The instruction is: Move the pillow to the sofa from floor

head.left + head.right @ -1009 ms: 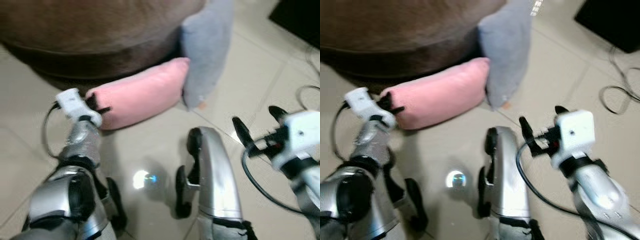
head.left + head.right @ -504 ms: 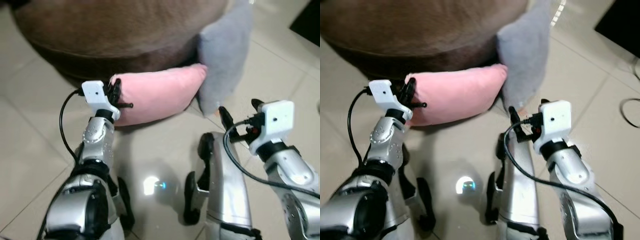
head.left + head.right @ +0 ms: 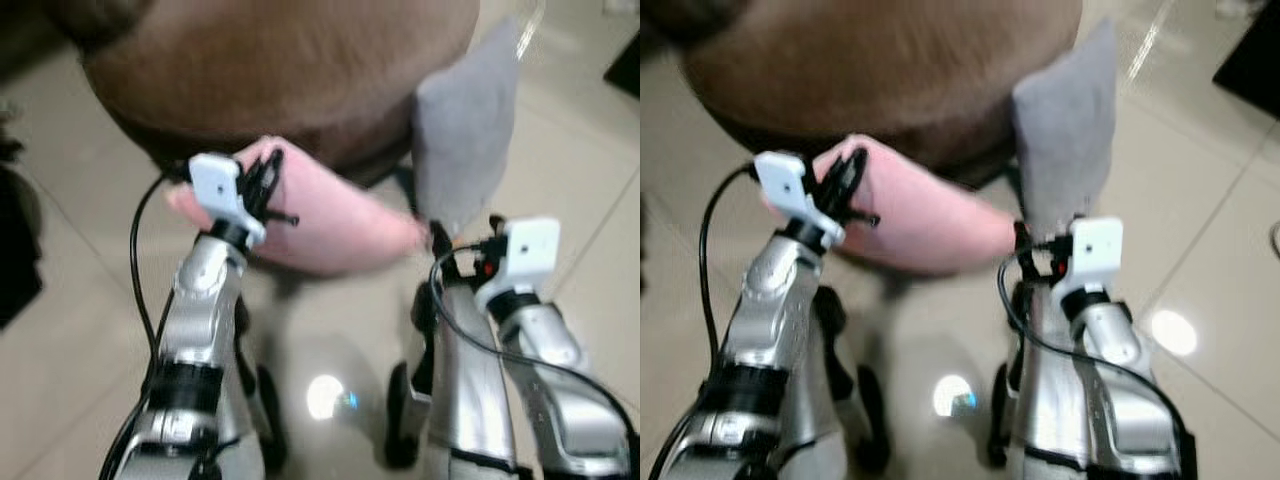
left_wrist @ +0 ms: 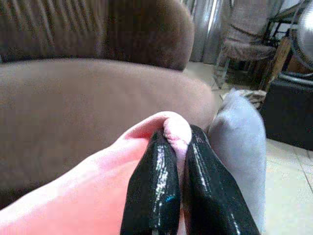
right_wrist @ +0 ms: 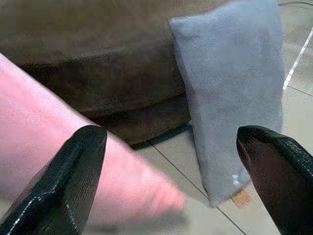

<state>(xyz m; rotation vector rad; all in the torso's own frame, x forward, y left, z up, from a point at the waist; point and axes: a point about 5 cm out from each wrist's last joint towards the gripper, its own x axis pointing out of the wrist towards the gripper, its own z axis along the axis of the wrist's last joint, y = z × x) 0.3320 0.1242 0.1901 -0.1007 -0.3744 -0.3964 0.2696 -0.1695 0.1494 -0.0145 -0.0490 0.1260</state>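
Left gripper point(image 4: 173, 161), centre frame, pinches a fold of the pink pillow point(image 3: 340, 220) before the brown sofa point(image 3: 300, 70). Right gripper point(image 5: 176, 171), fingers spread, hovers beside the pillow's right end, near the grey pillow point(image 3: 465, 130).

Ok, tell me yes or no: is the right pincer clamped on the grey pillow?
No, the right pincer is wide open, apart from the grey pillow, which leans against the sofa.
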